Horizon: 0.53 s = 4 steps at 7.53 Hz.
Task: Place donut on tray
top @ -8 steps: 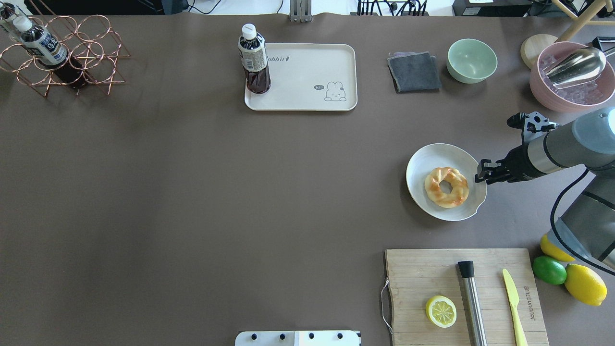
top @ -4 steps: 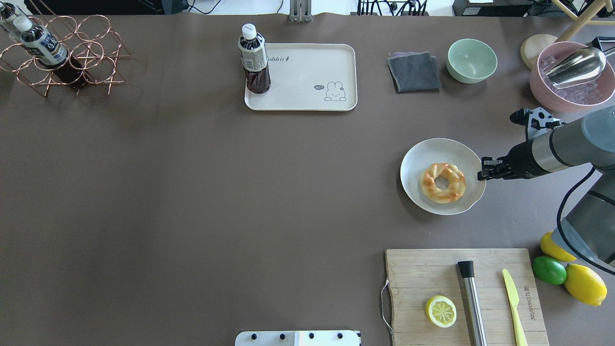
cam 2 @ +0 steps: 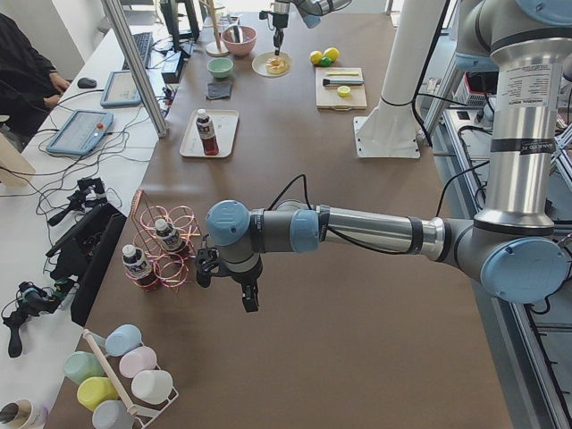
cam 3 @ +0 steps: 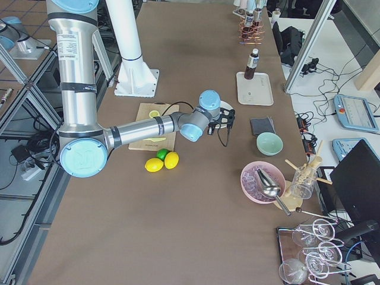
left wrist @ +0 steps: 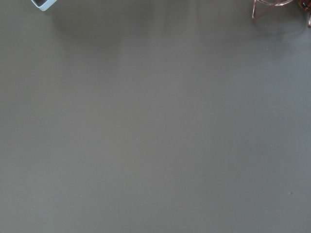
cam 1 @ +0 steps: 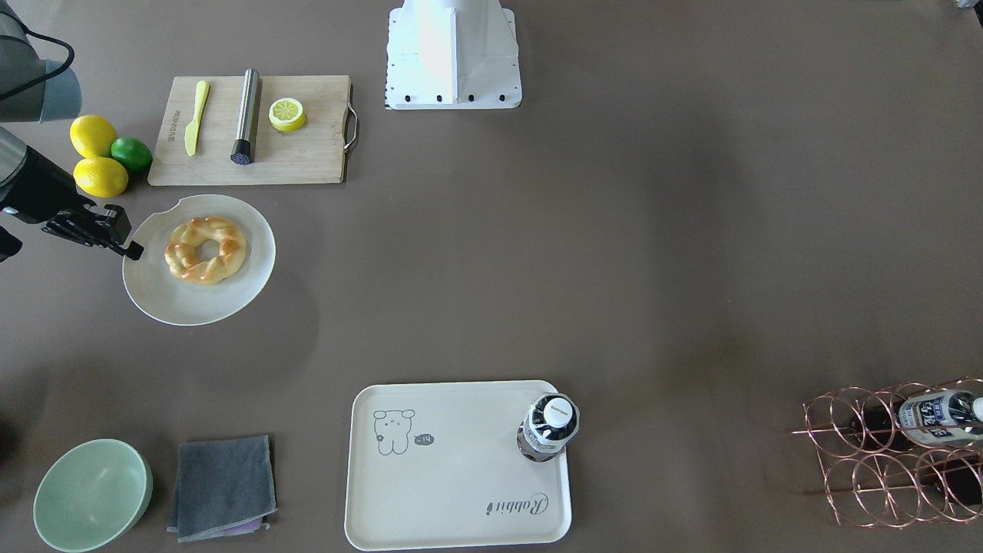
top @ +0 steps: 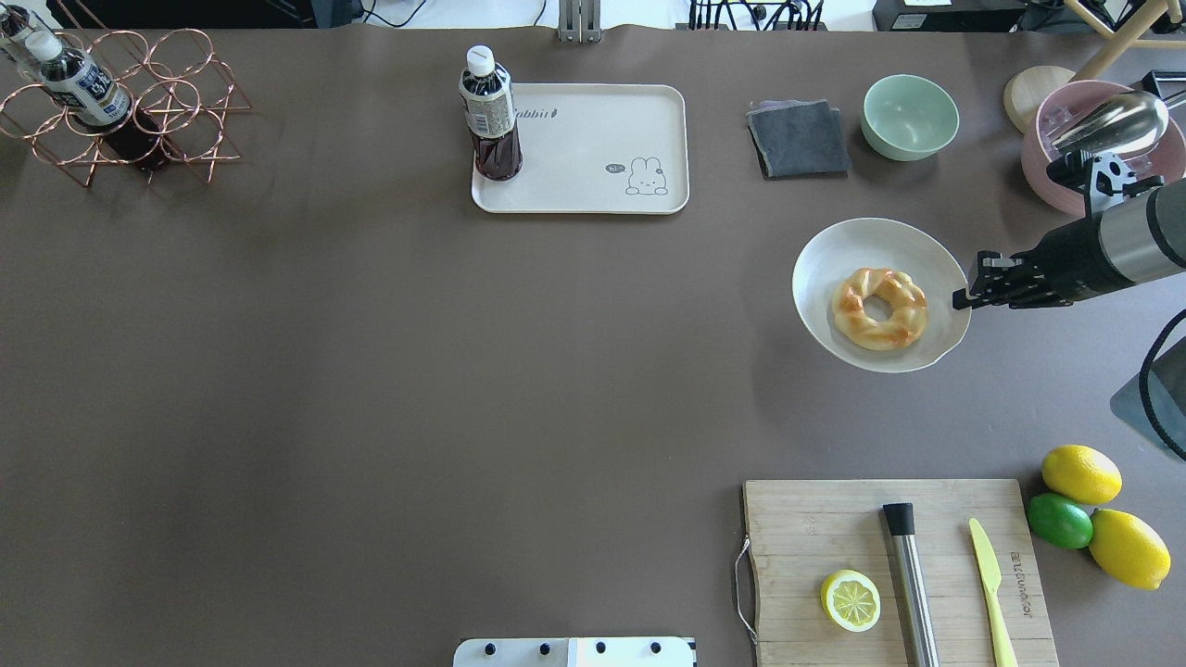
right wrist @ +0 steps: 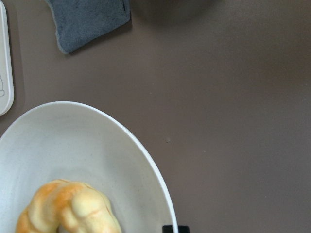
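Note:
The donut point(top: 880, 308) lies on a round off-white plate point(top: 862, 243), right of the table's middle. My right gripper point(top: 961, 299) is shut on the plate's right rim and holds it off the table, its shadow below it. Donut point(cam 1: 205, 249), plate point(cam 1: 192, 303) and gripper point(cam 1: 132, 250) also show in the front view. The right wrist view shows the donut point(right wrist: 73, 208) and plate point(right wrist: 73, 145) close up. The cream tray point(top: 593, 139) lies at the far middle with a bottle point(top: 489, 116) standing on its left end. My left gripper point(cam 2: 248, 299) hangs over bare table near the wire rack; I cannot tell its state.
A grey cloth point(top: 799, 139), green bowl point(top: 910, 116) and pink bowl point(top: 1103, 153) with a metal scoop stand at the far right. A cutting board point(top: 806, 528) with a lemon half, a metal rod and a knife lies near right, with lemons and a lime point(top: 1059, 520) beside it. A copper bottle rack point(top: 120, 102) stands far left.
My right gripper has closed on the plate's rim, raised the plate with the donut on it, and carried it away from the robot and slightly right.

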Available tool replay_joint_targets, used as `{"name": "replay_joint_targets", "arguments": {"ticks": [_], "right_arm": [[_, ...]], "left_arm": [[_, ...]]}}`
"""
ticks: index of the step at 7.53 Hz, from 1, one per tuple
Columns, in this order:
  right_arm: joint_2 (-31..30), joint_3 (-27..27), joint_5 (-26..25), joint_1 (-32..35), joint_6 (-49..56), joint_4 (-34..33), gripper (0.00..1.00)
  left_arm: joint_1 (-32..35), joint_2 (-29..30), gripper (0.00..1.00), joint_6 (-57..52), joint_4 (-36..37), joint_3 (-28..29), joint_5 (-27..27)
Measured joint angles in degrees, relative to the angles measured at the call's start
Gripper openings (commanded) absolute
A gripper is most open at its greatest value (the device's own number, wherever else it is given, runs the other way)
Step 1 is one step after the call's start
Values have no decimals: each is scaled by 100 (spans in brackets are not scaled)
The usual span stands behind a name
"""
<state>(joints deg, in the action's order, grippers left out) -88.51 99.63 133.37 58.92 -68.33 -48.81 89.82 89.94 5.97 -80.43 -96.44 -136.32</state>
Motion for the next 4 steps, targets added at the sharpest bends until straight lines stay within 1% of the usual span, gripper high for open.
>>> {"name": "replay_joint_targets", "arguments": {"ticks": [2,3,4], "right_arm": [[347,-34,-29,13,-821,-12,0],[554,-89,-105,-44,-1264,-29,0],[727,-146,-283,-135,-1732,-40,0]], "left_arm": [[0,-2,98,1,0,3,0],[0,-2,98,1,1,-1,0],[0,1,98,1,1,-6,0]]}}
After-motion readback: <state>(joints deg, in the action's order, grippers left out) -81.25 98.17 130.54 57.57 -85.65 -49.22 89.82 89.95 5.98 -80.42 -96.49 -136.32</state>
